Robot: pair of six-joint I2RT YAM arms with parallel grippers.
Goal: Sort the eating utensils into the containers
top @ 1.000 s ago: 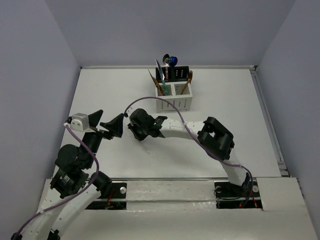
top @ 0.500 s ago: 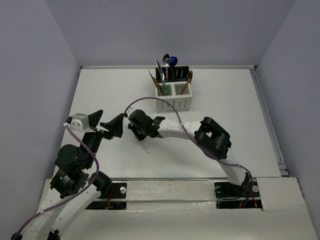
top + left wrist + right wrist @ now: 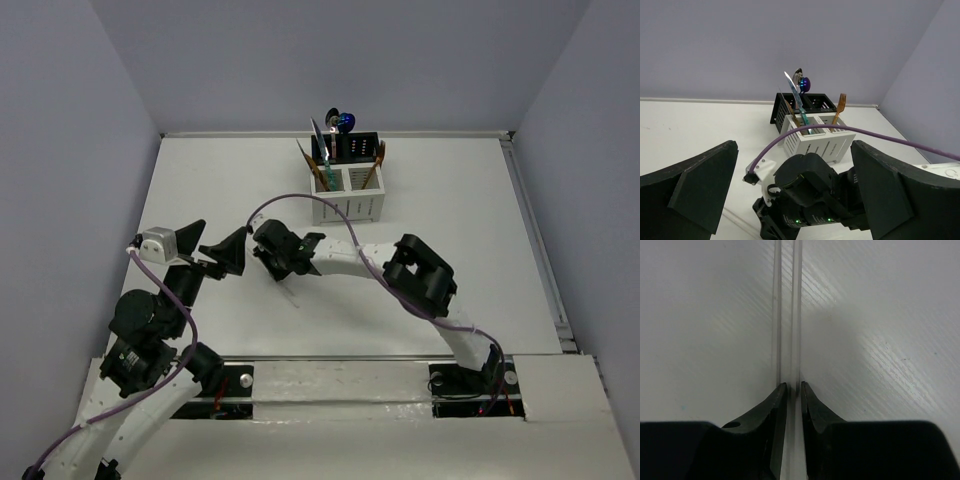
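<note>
White slotted front bins (image 3: pixel 820 146), black dotted back bins (image 3: pixel 819 102); teal knife (image 3: pixel 803 119), orange fork (image 3: pixel 839 106), blue spoon (image 3: pixel 804 82), clear stick (image 3: pixel 787 315), purple cable (image 3: pixel 865 131).

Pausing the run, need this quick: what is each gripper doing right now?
Left gripper: open, empty.
Right gripper: shut on a thin pale stick.

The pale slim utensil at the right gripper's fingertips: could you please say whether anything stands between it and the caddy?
Nothing visible does: bare white table lies between the pale slim utensil in the right gripper and the white-and-black four-compartment caddy; the arm's purple cable arcs above.
</note>
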